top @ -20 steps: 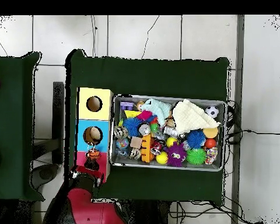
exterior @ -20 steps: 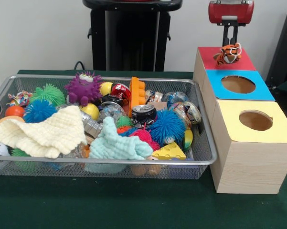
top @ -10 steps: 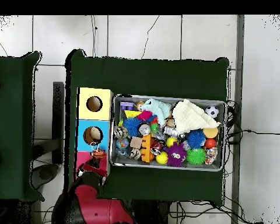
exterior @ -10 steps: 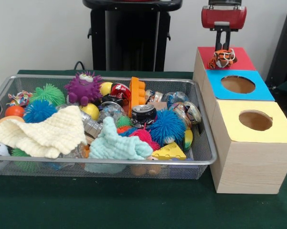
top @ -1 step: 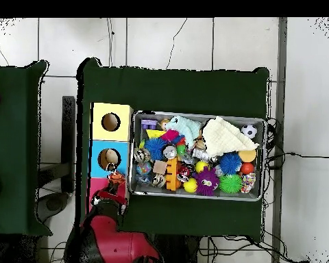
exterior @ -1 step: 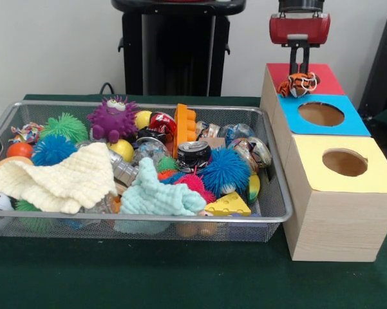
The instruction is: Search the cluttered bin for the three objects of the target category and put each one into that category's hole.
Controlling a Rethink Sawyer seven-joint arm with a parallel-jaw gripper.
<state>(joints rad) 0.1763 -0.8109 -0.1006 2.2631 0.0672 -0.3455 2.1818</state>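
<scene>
The orange-and-black striped tiger toy [exterior @ -1 step: 297, 84] is hanging in your gripper [exterior @ -1 step: 301, 76], fingers pinching it, over the red-topped box section [exterior @ -1 step: 325, 82]. You are delivering it; next, centre it over that section's hole before letting go.

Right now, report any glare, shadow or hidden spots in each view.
Front view: soft even light, glare on the crushed can, yellow box hole interior dark. Overhead view: the red arm hides the red box top; tiger toy barely legible.
</scene>
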